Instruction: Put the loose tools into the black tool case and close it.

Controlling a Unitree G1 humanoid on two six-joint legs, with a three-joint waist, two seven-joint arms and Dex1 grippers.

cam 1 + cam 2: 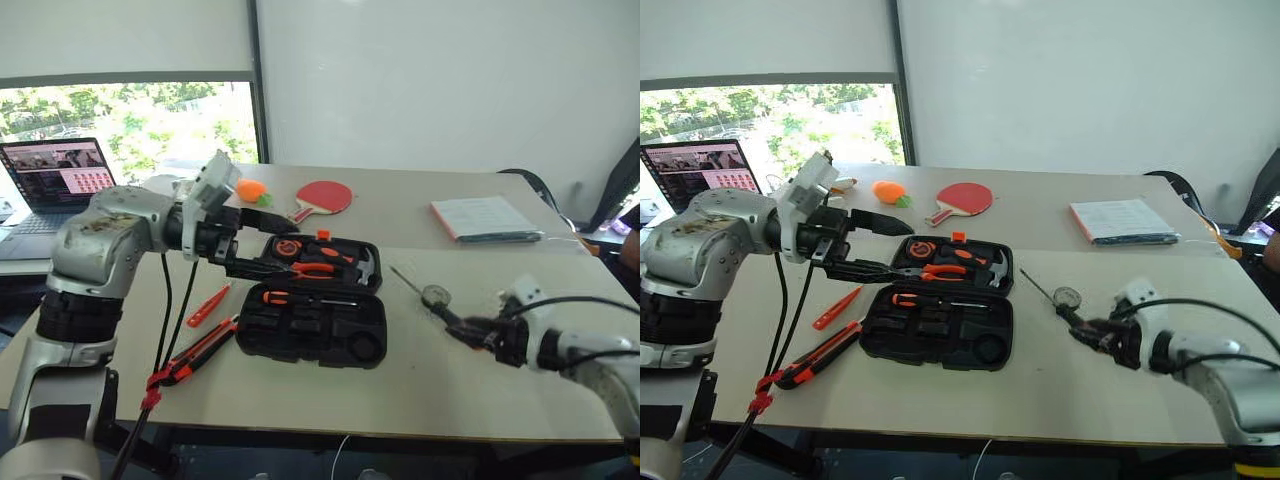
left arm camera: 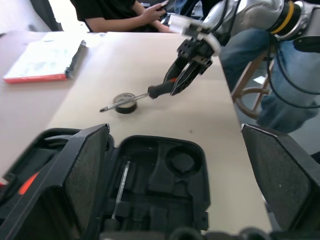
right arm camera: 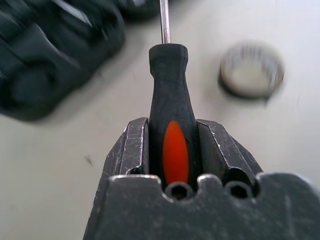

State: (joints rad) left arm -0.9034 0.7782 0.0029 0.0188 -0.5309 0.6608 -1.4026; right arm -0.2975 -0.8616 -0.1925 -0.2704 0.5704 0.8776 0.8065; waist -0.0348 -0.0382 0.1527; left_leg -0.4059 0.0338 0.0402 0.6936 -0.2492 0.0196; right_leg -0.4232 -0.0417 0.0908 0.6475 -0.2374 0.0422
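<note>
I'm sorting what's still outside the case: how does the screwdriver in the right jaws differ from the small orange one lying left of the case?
The black-and-orange screwdriver is clamped by its handle in the right gripper, lifted off the table; the small orange screwdriver lies flat and untouched. The held one has a mostly black handle with an orange inset and a long bare shaft; the other looks orange all over and shorter. Both are outside the black tool case.

tool case (image 1: 310,325) open mid-table; utility knife (image 1: 195,352) and small screwdriver (image 1: 208,304) to its left, tape roll (image 1: 435,295) to its right.
</note>
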